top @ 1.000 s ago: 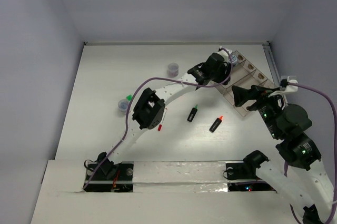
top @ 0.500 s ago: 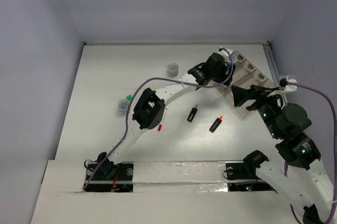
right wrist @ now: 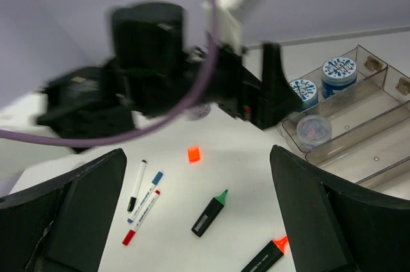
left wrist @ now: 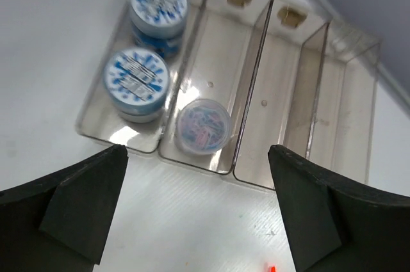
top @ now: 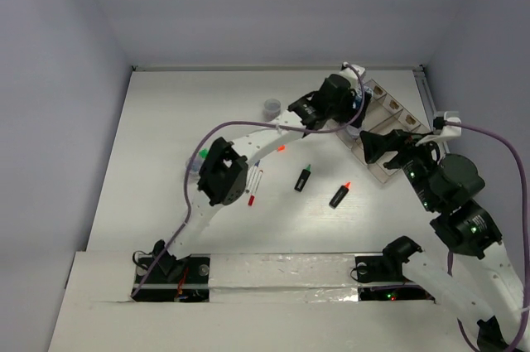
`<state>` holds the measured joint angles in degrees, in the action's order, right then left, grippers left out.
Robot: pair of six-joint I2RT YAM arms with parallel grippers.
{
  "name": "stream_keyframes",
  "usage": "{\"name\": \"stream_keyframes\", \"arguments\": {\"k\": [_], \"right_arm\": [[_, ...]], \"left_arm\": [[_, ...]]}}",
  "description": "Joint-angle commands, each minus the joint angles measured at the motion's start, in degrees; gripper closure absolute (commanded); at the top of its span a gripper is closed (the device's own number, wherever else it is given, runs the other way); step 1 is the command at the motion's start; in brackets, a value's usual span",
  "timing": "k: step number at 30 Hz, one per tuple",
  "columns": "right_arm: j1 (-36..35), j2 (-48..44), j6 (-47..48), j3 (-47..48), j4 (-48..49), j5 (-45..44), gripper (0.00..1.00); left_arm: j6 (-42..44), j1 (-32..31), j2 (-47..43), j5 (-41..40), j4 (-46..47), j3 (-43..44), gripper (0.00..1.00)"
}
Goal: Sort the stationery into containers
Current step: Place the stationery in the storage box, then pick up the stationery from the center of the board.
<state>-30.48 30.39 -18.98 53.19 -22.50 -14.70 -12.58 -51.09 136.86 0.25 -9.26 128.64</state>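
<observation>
At 2 o'clock on desk [top: 166, 120], tray [left wrist: 256, 93] holds three pots [left wrist: 136, 80]; we owe pens [right wrist: 142, 199], highlighters [right wrist: 209, 214], cube [right wrist: 193, 153]; left end effector [left wrist: 198, 214], right end effector [right wrist: 198, 214] apart, empty.

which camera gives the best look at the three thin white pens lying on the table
The right wrist view. It shows the three thin white pens whole, side by side, with their black, blue and red caps easy to tell apart. The top external view shows them only small, close beside the left arm. The left wrist view does not include them.
</observation>
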Motion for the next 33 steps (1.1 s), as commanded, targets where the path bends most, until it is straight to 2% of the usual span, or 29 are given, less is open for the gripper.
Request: {"name": "stream_keyframes", "arguments": {"k": [1, 2, 4, 6, 7, 8, 10, 11, 12, 17, 21, 26, 33], "right_arm": [[-0.46, 0.37, 1.49, 3.23, 1.5, 1.07, 0.01], [-0.46, 0.8, 1.67, 3.5, 1.23, 1.25, 0.01], [-0.46, 1.16, 1.76, 3.33, 1.41, 2.04, 0.01], [-0.46, 2.04, 1.41, 1.84, 3.16, 3.18, 0.0], [-0.46, 2.91, 1.23, 1.57, 3.69, 5.71, 0.0], [-0.46, 5.7, 1.32, 1.31, 4.39, 7.3, 0.0], [-0.46, 9.93, 1.4, 1.3, 5.01, 12.29, 0.0], [-0.46, 12.47, 1.58, 1.39, 5.71, 13.63, 0.0], [-0.46, 17.98, 1.75, 1.74, 6.06, 16.25, 0.0], [-0.46, 33.04, 0.44, 2.88, 12.9, 19.35, 0.0], [-0.99, 45.52, 0.08, 7.36, 15.9, 19.54, 0.0], [-2.22, 63.69, 1.75, 15.61, 16.7, 15.85, 0.0], [-2.22, 84.17, 5.53, 33.45, 12.75, 9.87, 0.0]], "left_arm": [[2.47, 1.6, -20.98, -6.99, 6.0, -6.68, 0.08], [2.56, 2.91, -27.63, -8.32, 6.79, -9.69, 0.05], [1.25, 4.94, -34.43, -10.35, 8.72, -20.2, 0.03], [-1.03, 8.79, -44.89, -10.63, 10.38, -27.7, 0.02], [-3.31, 10.12, -48.58, -10.19, 10.92, -35.57, 0.02], [-4.2, 11.26, -55.84, -10.18, 11.36, -39.3, 0.01], [-4.91, 12.94, -62.73, -12.19, 11.63, -50.0, 0.01], [-4.91, 12.95, -69.12, -13.25, 11.11, -52.85, 0.01], [-4.82, 12.95, -71.88, -14.91, 9.62, -58.1, 0.01], [-4.3, 13.47, -88.56, -18.35, 3.55, -69.91, 0.01], [-1.76, 14.0, -95.53, -21.16, -1.54, -75.37, 0.01], [0.62, 14.0, -101.25, -23.89, -1.91, -81.35, 0.01], [2.47, 15.05, -102.14, -20.12, 1.35, -85.48, 0.01]]}}
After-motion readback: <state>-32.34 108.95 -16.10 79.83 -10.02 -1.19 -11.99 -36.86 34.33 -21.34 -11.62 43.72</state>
